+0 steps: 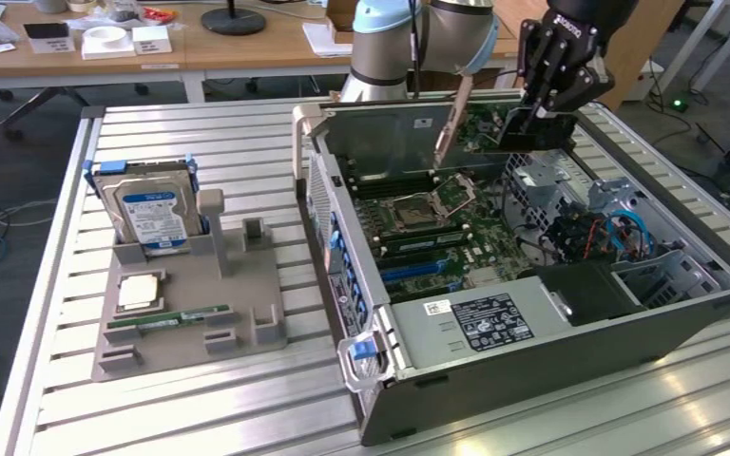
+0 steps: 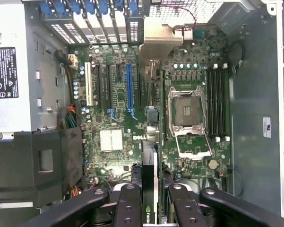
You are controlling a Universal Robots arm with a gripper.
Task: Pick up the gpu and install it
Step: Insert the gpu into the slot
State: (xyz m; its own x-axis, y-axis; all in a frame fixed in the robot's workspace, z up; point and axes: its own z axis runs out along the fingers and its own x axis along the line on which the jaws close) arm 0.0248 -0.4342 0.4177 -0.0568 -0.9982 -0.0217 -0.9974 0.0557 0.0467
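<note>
While poised over open case (image 1: 682,318), tool (image 1: 532,125) half-closed, clamping gpu (image 1: 482,126).

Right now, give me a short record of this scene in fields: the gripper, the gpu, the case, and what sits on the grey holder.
gripper: shut on the gpu
gpu: held on edge in the air over the open computer case, above the motherboard, not in a slot
computer case: lying on its side, open on top
holder: grey, at the exterior view's left of the case
on holder: hard drive standing upright; RAM stick and processor chip lying flat
</note>
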